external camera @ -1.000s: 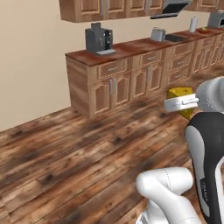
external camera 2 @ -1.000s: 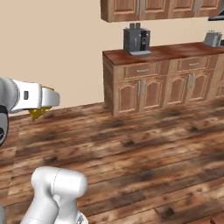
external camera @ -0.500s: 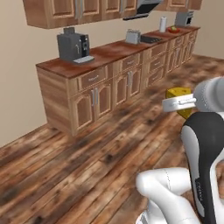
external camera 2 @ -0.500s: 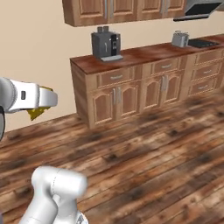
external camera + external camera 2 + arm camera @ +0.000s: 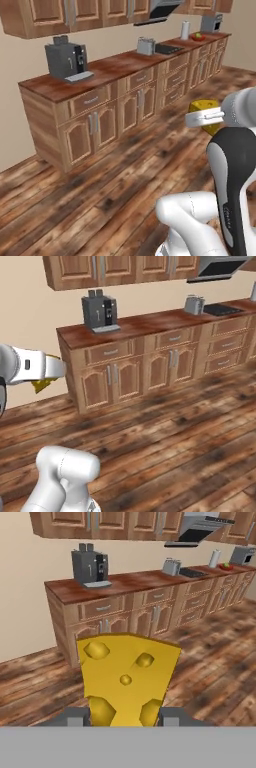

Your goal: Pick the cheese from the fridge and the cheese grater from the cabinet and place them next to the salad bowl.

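Cheese (image 5: pixel 126 679) base hidden between gripper (image 5: pixel 125 716) fingertips

The waxy yellow wedge of cheese (image 5: pixel 125 679) looks smooth and matt; the brown wooden bench (image 5: pixel 120 62) is glossy, the plank floor (image 5: pixel 175 426) grainy.

Even, bright, diffuse light fills all views with no visible source. Soft dark patches mottle the wooden floor (image 5: pixel 100 200) below the counter (image 5: pixel 150 323). No glare; rendering is coarse, edges slightly soft, distant objects blurry.
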